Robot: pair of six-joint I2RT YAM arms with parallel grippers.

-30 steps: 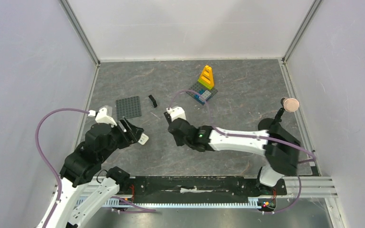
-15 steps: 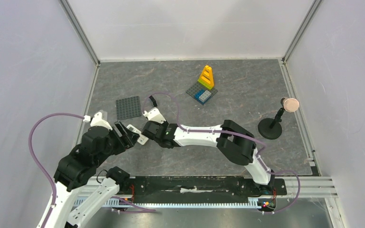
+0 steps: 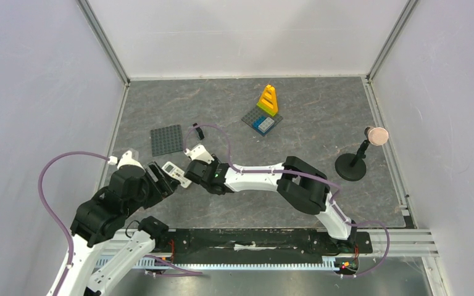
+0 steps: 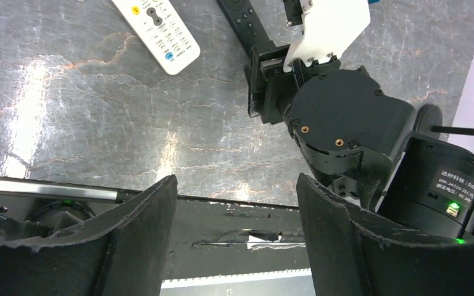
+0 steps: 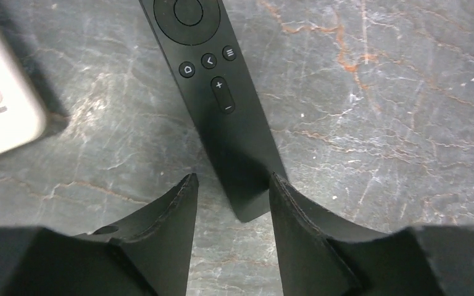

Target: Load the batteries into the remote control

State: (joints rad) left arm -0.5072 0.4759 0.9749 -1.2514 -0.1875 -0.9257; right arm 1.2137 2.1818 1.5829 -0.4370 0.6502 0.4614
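Our right gripper [image 5: 231, 182] has swung over beside the remote control [image 4: 156, 29], which lies buttons-up. Its fingers stand spread astride a black remote [image 5: 222, 105], apparently letting go. Our left gripper [image 4: 236, 182] waits nearby, wide and empty; we see no batteries.

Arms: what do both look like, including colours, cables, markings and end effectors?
The left arm and right arm match: white links between black joints, each trailing a looping purple cable, with a white block at the wrist. The left end effector and right end effector each have two black, rough-edged fingers. One black housing on the right arm bears a white-lettered label and a green light.
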